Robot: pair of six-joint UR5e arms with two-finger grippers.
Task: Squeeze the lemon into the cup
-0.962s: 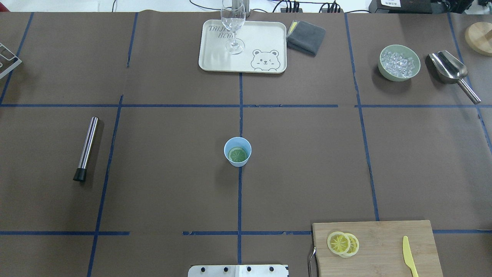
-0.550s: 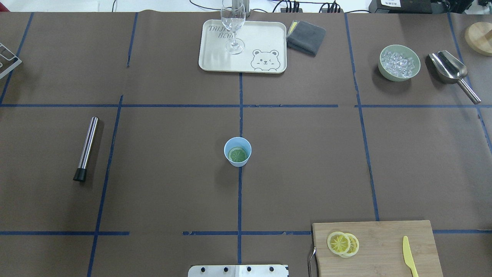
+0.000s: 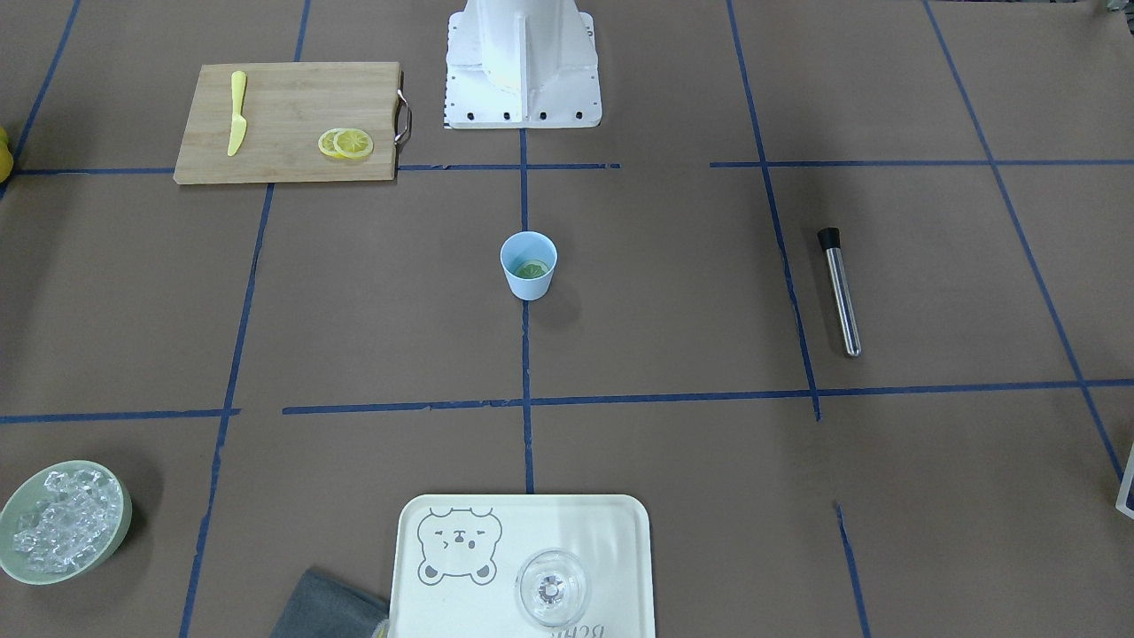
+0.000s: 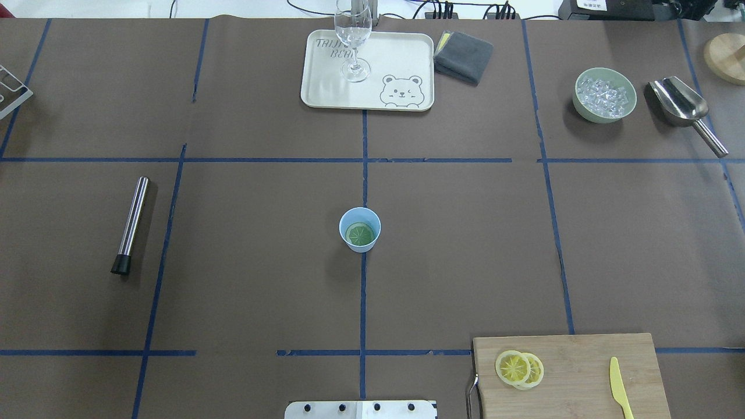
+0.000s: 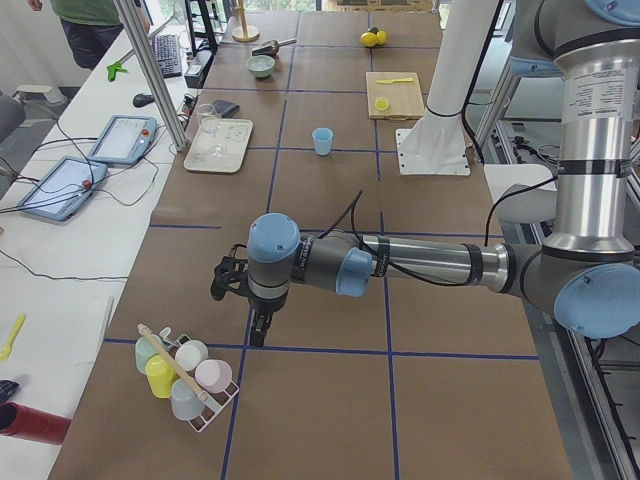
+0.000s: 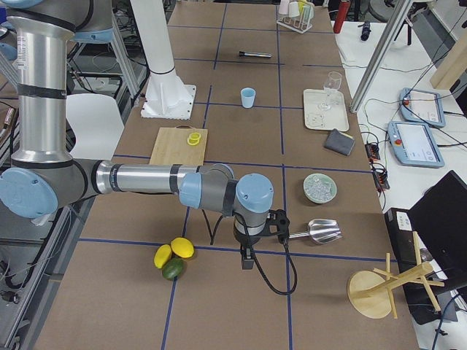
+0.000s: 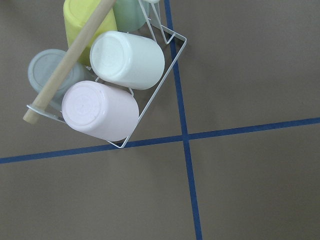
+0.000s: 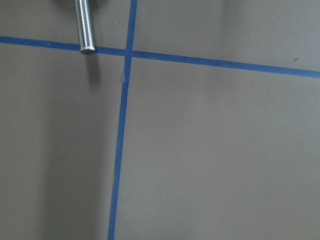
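Note:
The light blue cup [image 4: 359, 229] stands upright at the table's centre, also seen in the front-facing view [image 3: 528, 264]. A round greenish slice lies flat in its bottom. Two overlapping yellow lemon slices [image 4: 520, 369] rest on the wooden cutting board [image 4: 582, 355] at the near right. My left gripper [image 5: 258, 335] hangs over the table's left end beside a wire cup rack [image 7: 115, 85], far from the cup. My right gripper [image 6: 247, 261] hangs near the table's right end, by the metal scoop [image 6: 319, 232]. I cannot tell whether either gripper is open or shut.
A yellow knife [image 4: 620, 387] lies on the board. A cream tray [image 4: 401, 58] holds a stemmed glass [image 4: 353, 41] at the back, a grey cloth [image 4: 463, 56] beside it. A bowl of ice [image 4: 604, 95] is at back right. A steel muddler [image 4: 130, 224] lies at left.

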